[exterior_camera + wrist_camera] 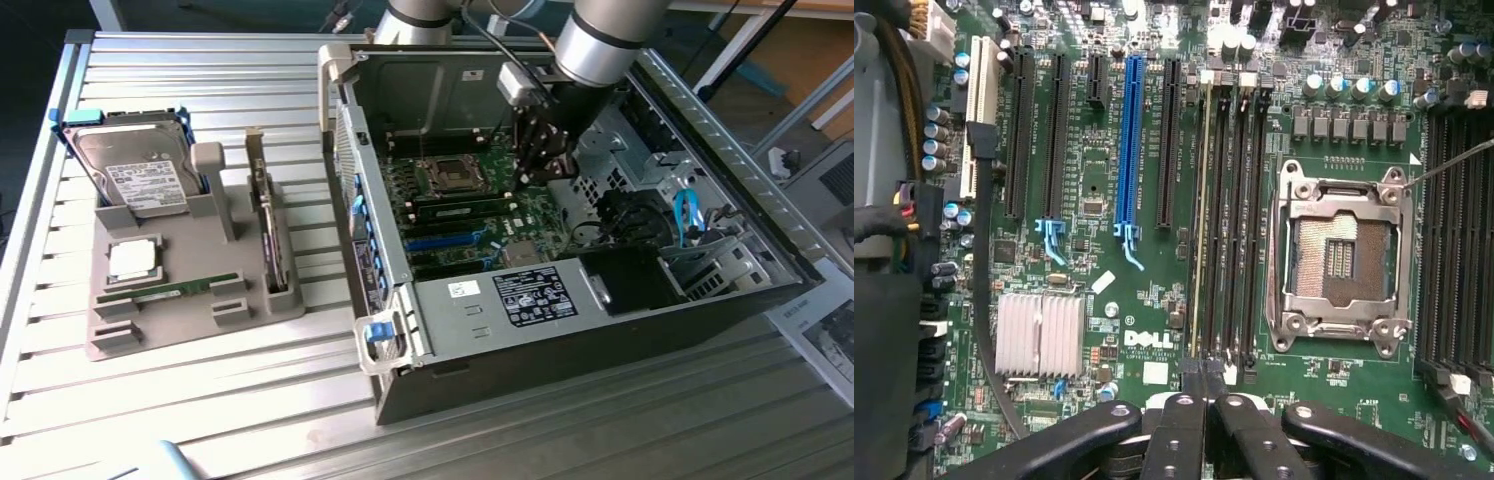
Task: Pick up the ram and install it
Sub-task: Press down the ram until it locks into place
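The gripper hangs inside the open computer case, low over the motherboard, beside the empty processor socket. In the wrist view its black fingers are drawn together with almost no gap, their tips meeting at the end of a row of memory slots next to the processor socket.

One ram stick appears already seated in the slot at the edge of that bank nearest the long expansion slots. It stands on edge there, showing as a thin pale yellow-green line running the length of the slot, with the black slots beside it. The fingertips sit right at its near end, and whether they pinch the stick or only press at the slot's end cannot be told. In the exterior view that seated stick is not clear.

The other ram stick lies in the grey parts tray on the slatted table, at the exterior view's left and well apart from the case. It is a long, narrow green board with small dark chips along it, held on edge in a groove of the tray. Just beside it rests a square silver processor, with a hard drive standing behind and a dark expansion card upright along the tray's side nearest the case.
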{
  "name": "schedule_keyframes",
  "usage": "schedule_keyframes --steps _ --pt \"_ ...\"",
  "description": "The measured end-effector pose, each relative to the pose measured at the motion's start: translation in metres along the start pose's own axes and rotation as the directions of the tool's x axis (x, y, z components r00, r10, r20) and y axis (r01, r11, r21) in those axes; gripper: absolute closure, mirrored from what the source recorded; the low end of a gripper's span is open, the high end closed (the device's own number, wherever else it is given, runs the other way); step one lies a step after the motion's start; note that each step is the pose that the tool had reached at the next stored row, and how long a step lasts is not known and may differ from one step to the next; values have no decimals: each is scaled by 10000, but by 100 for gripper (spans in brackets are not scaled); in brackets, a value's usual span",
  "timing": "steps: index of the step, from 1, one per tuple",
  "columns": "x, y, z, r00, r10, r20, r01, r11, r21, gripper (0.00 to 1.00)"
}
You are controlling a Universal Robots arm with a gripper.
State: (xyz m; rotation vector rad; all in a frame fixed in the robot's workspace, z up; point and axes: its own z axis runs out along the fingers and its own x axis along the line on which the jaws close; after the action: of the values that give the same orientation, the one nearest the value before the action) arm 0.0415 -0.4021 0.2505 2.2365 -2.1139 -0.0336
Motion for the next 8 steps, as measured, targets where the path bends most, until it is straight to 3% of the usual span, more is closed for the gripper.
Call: schedule_keyframes --steps 8 --pt "-7 30 164 10000 -1 2 1 10000 0 89"
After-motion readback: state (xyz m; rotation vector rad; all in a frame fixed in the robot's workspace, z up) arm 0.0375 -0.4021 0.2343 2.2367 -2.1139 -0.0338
